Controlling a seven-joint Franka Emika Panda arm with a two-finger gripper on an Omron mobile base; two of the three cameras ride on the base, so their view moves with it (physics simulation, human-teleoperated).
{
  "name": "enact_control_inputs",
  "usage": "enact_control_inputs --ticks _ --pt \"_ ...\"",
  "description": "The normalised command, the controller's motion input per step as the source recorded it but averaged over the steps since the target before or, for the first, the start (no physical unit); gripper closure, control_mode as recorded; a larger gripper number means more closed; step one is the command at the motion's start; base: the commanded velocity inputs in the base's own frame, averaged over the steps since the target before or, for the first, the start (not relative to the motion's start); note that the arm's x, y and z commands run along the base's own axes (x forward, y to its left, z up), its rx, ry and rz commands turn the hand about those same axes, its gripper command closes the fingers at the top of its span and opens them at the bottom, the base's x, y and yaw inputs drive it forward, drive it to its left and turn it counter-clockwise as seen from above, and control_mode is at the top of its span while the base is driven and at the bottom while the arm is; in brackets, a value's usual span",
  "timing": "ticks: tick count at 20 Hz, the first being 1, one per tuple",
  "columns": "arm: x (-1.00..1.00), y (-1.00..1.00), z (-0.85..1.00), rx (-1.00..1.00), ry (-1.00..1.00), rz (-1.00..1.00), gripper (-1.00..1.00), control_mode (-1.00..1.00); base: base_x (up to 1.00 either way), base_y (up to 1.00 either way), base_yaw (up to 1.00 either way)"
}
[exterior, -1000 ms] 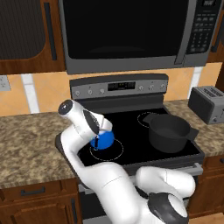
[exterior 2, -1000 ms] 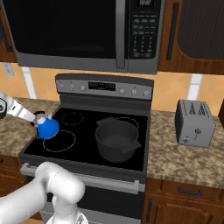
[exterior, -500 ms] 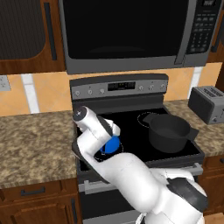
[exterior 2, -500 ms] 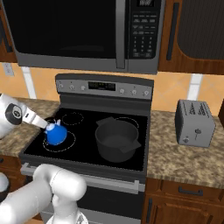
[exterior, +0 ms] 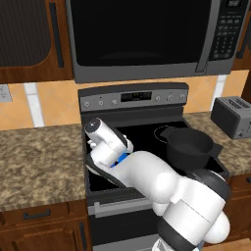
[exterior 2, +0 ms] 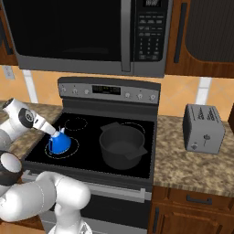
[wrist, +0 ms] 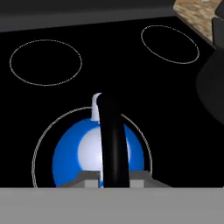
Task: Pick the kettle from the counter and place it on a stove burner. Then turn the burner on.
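Note:
The bright-blue kettle (exterior 2: 59,143) is held upright just above the large dashed stove burner ring (exterior 2: 76,146) at the front left of the black cooktop. In the hand view the kettle (wrist: 83,153) is centred over that ring (wrist: 147,146), its black handle running up between my fingertips. My gripper (wrist: 113,178) is shut on the handle. From the right base view the gripper (exterior 2: 54,132) reaches in from the left onto the kettle's top. In the left base view my arm covers all but a blue sliver of the kettle (exterior: 121,159). The granite counter (exterior: 39,154) lies left of the stove.
A big dark-grey pot (exterior 2: 121,144) stands on the cooktop just right of the kettle. A smaller dashed ring (exterior 2: 75,123) lies behind it. The knob panel (exterior 2: 109,91) runs along the stove's back, under a microwave (exterior 2: 87,32). A toaster (exterior 2: 204,128) stands on the right counter.
My arm carried the kettle rightward and down from the cooktop's left edge. It now hovers just over the front left ring.

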Motion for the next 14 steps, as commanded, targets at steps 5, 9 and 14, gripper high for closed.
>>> enact_control_inputs --ticks 5,9,14 --pt "0.00 0.00 0.00 0.00 0.00 0.00 -1.00 -1.00 0.00 0.00 0.00" --pt "0.00 0.00 0.06 0.01 0.00 0.00 -1.00 -1.00 0.00 0.00 0.00" --pt "0.00 0.00 0.64 0.07 -0.13 0.00 -1.00 -1.00 0.00 0.00 0.00"
